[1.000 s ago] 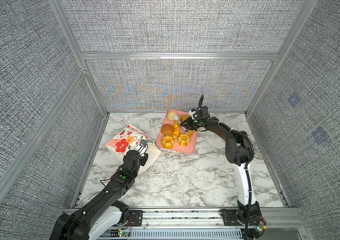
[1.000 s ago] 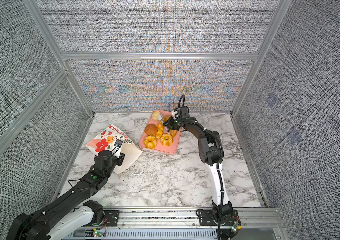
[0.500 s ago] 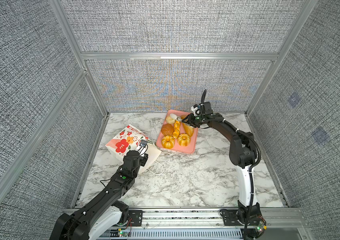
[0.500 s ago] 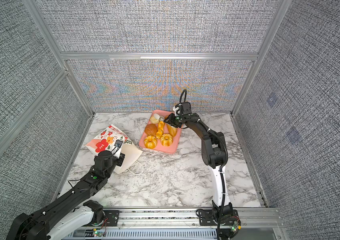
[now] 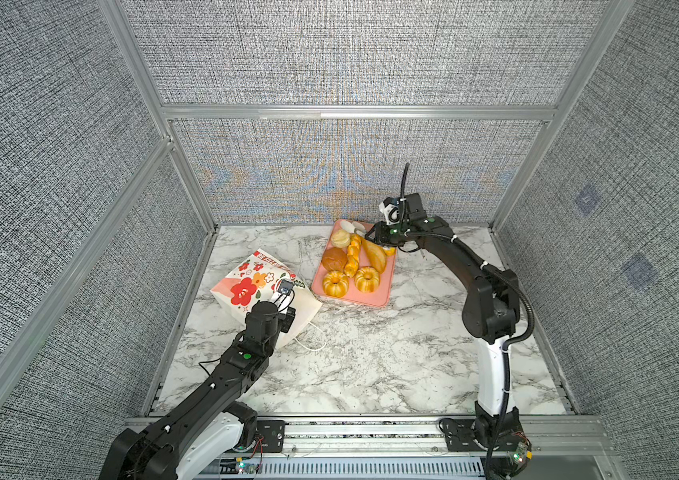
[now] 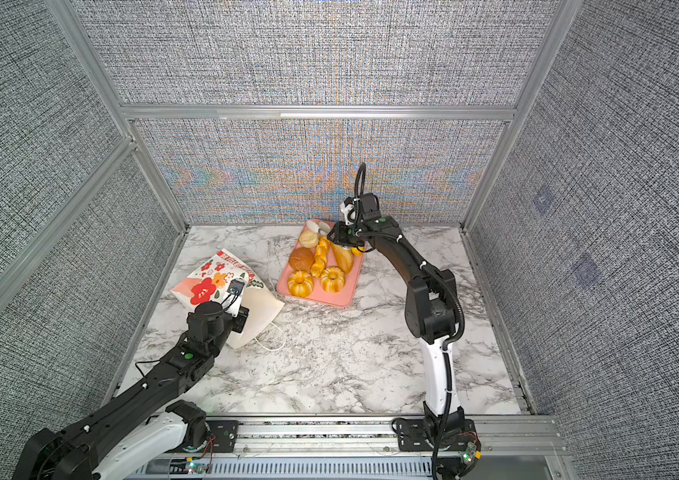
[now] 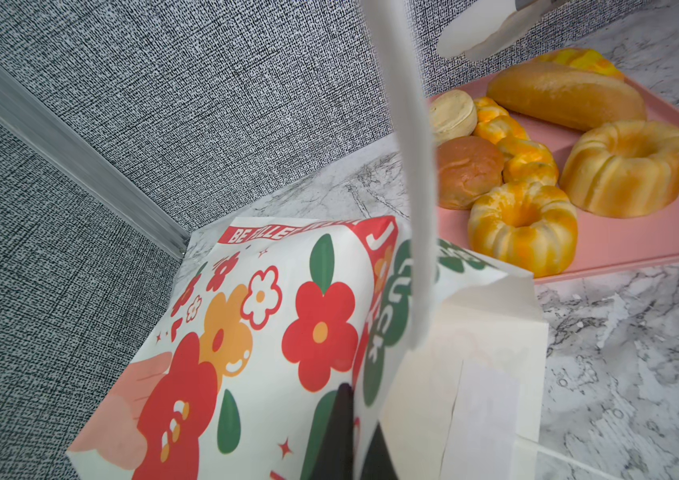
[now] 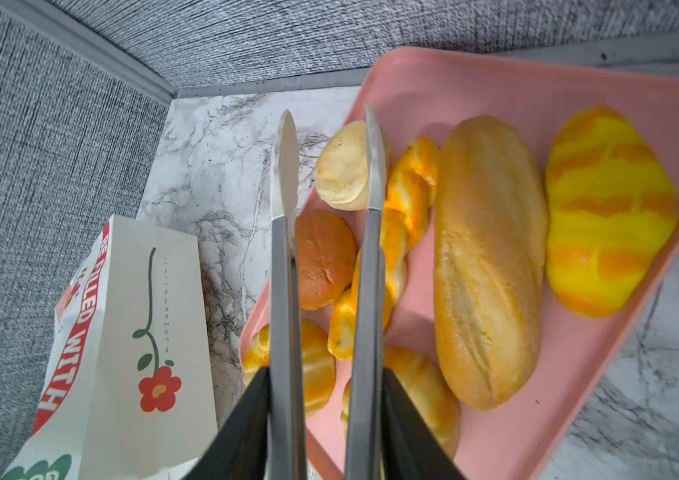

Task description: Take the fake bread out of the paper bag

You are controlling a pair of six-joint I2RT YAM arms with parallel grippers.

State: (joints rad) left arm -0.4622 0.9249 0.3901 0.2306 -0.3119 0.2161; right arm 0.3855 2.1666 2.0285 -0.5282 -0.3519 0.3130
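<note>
The bread (image 5: 352, 262) that shows lies on the pink tray (image 5: 385, 291), outside the bag (image 5: 246, 286). A pale bun (image 5: 341, 238) sits at the far end with a brown bun (image 5: 334, 259) beside it. A twisted stick (image 5: 351, 249) and a loaf (image 5: 373, 255) run down the middle. A ring cake (image 5: 335, 283) and a second ring cake (image 5: 366, 278) sit at the near end. A yellow striped roll (image 8: 608, 212) lies at the far right corner, partly under the right gripper (image 5: 373, 239) in both top views. That gripper is clamped on the arms of metal tongs (image 8: 283, 266) above the tray's far end. The tongs' white tips stand apart with nothing between them. The bag lies on its side on the marble table (image 5: 371, 353), just left of the tray. Its mouth faces the near edge and a cord handle (image 5: 317, 338) trails on the marble. Its inside is hidden, so I cannot tell whether more bread is in it. The left gripper (image 5: 287, 309) is clenched on the upper lip of the bag's mouth.
</note>
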